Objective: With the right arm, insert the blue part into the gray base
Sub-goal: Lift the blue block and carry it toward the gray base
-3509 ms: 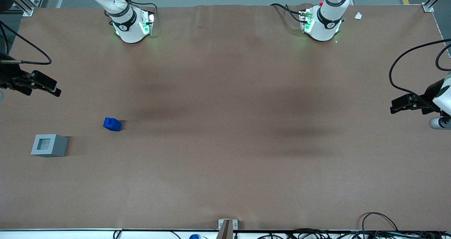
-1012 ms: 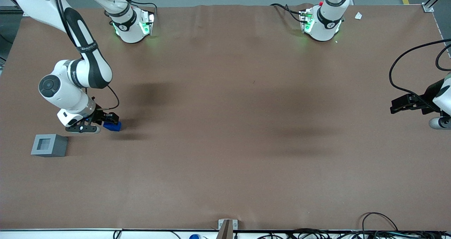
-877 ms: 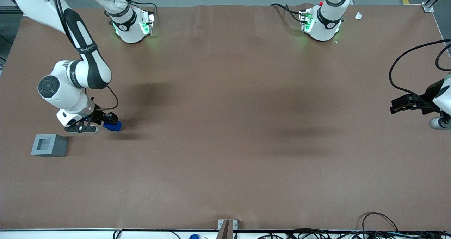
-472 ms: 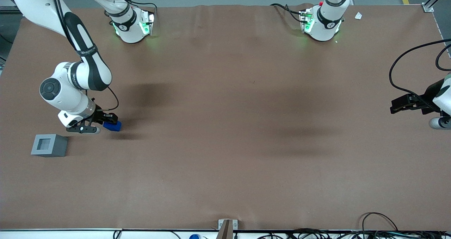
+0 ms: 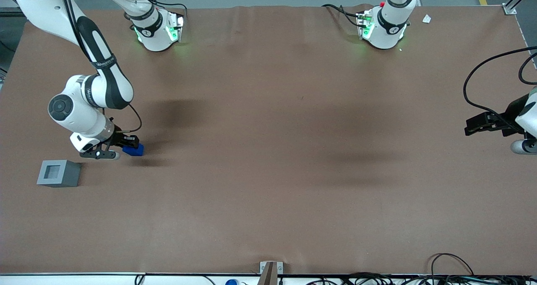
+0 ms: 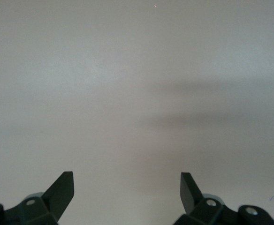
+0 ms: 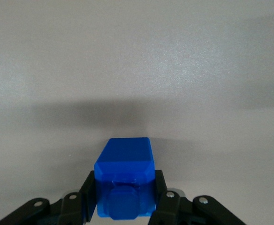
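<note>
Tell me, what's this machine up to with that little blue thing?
The right arm has brought its gripper down on the blue part, with a finger on each side of it, gripping it. The part looks to be at or just above the table. The gray base sits apart from it, nearer the front camera and toward the working arm's end of the table, its socket empty. The insertion is not yet done.

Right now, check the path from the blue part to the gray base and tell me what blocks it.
Nothing visible blocks it. The hand is shut on the blue part, and only bare brown table lies between it and the gray base, which sits nearer the front camera, its socket empty.
</note>
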